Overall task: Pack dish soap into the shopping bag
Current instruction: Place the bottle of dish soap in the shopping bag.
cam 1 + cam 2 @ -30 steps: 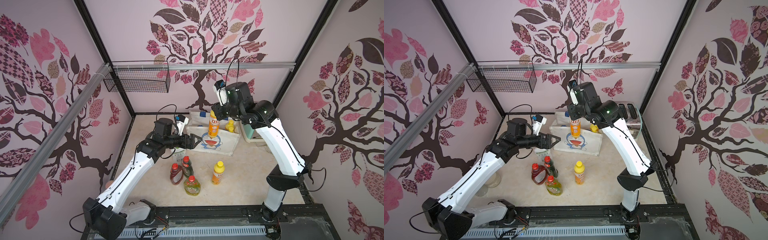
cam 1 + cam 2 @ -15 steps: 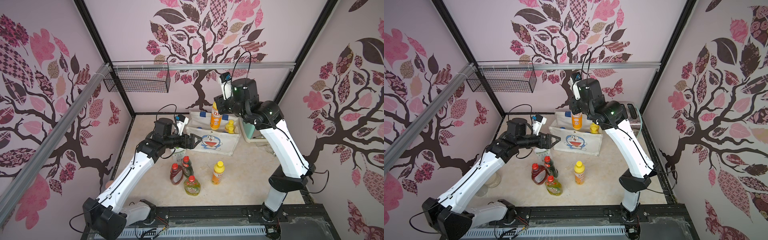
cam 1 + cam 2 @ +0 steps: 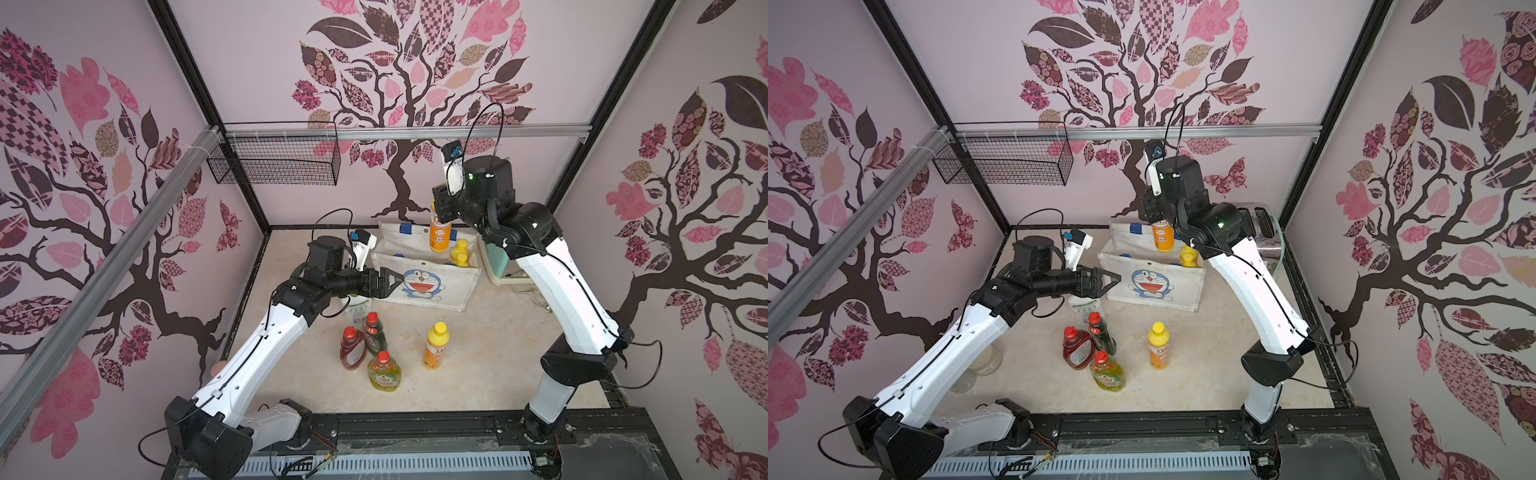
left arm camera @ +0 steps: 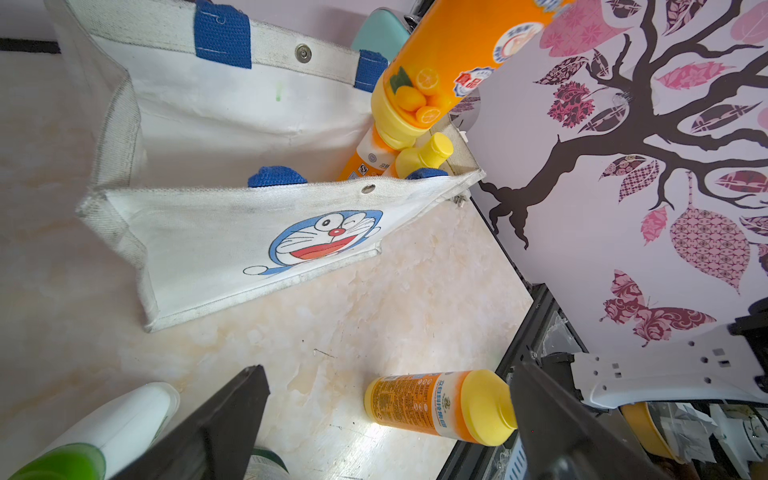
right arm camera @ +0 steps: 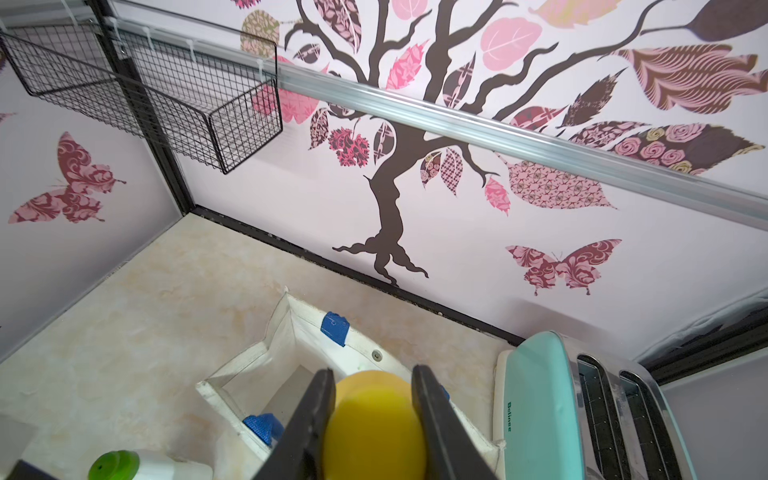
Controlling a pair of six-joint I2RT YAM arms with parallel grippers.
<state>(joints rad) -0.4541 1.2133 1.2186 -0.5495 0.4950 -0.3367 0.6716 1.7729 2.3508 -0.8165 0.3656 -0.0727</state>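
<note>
Orange bottle [image 3: 439, 232] hangs over the shopping bag [image 3: 432, 291] near the desk's back edge, pinched at its top by the right gripper [image 5: 372, 376]; the left gripper [image 3: 394, 284] stands spread wide.

The arms [image 3: 266, 345] have white links, black joints [image 3: 575, 365] and thin black cables [image 3: 497, 103].

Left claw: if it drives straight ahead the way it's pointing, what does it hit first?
Most likely the printed front of the shopping bag; the open left claw points toward it. Depth is unclear, so it might skim past.
</note>
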